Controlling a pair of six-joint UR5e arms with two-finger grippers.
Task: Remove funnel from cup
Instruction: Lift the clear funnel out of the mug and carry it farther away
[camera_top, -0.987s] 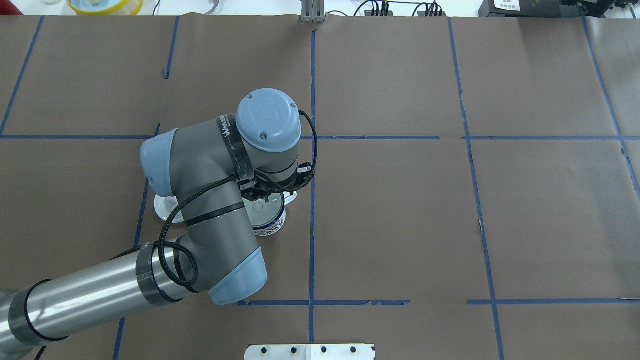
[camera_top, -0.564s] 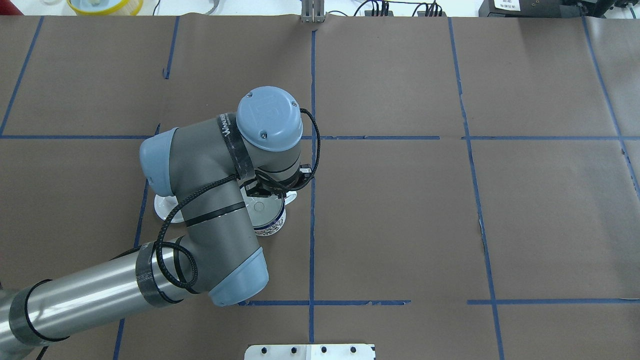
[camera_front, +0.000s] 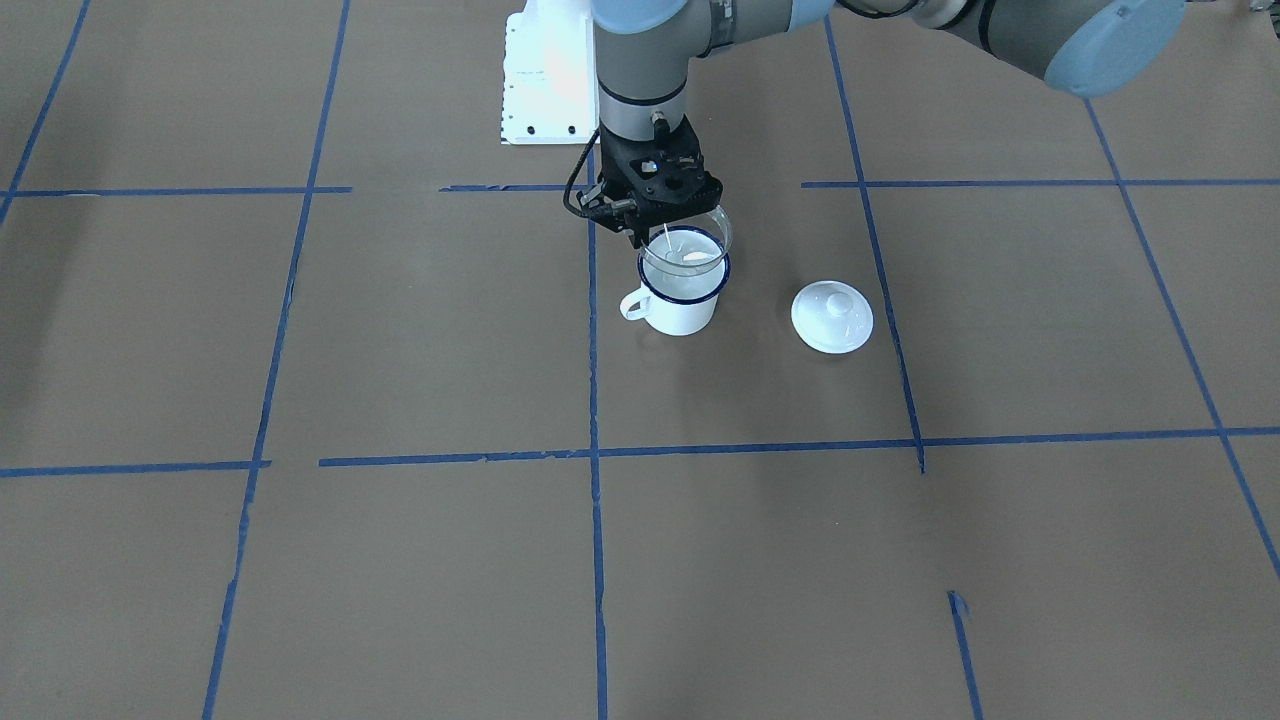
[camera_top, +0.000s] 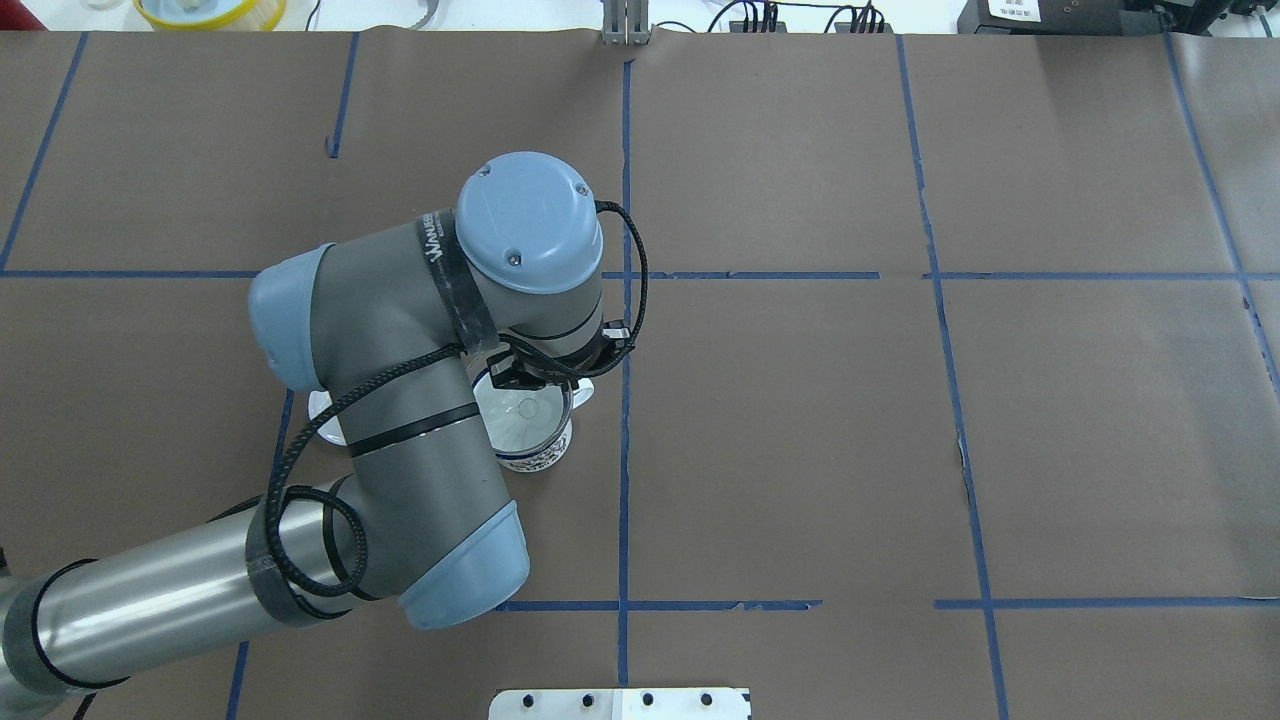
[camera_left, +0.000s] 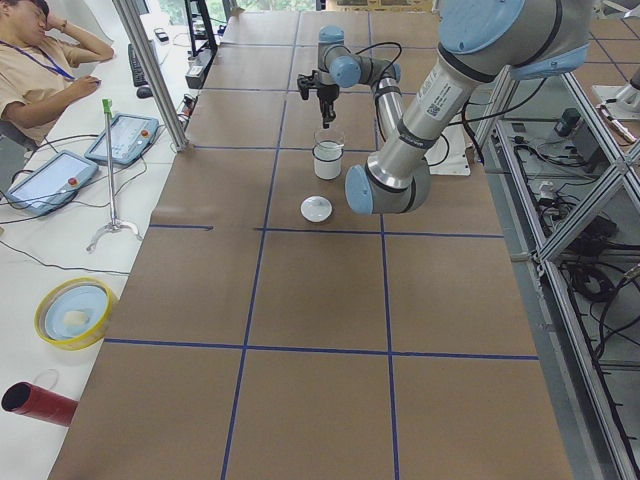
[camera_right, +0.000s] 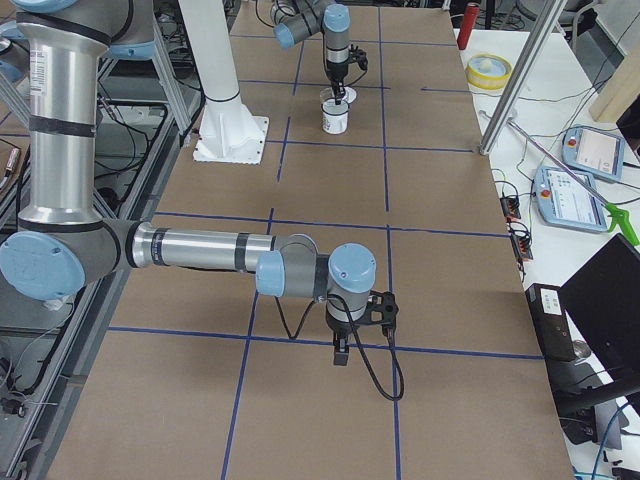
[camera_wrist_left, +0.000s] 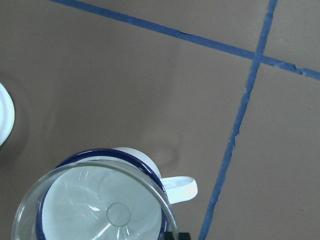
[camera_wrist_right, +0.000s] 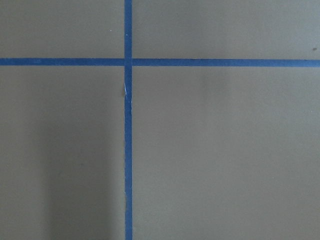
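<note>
The white enamel cup (camera_front: 680, 312) with a dark blue rim stands on the brown table, its handle toward the front-facing view's left. The clear funnel (camera_front: 712, 240) hangs over it, its wide rim raised above the cup's rim. I cannot tell whether the spout is clear of the cup. My left gripper (camera_front: 645, 232) is shut on the funnel's rim. In the left wrist view the funnel (camera_wrist_left: 95, 205) overlaps the cup (camera_wrist_left: 131, 155). In the overhead view the funnel (camera_top: 522, 412) shows beneath my wrist. My right gripper (camera_right: 340, 352) hangs over bare table far away. I cannot tell whether it is open or shut.
A white knobbed lid (camera_front: 832, 316) lies on the table beside the cup, partly under my left arm in the overhead view (camera_top: 322, 418). A white base plate (camera_front: 545, 80) sits behind the cup. Blue tape lines cross the table. A person (camera_left: 40, 55) sits at the side bench.
My left wrist has risen and shifted slightly, lifting the funnel upward from the cup. The cup and lid have stayed in place.
</note>
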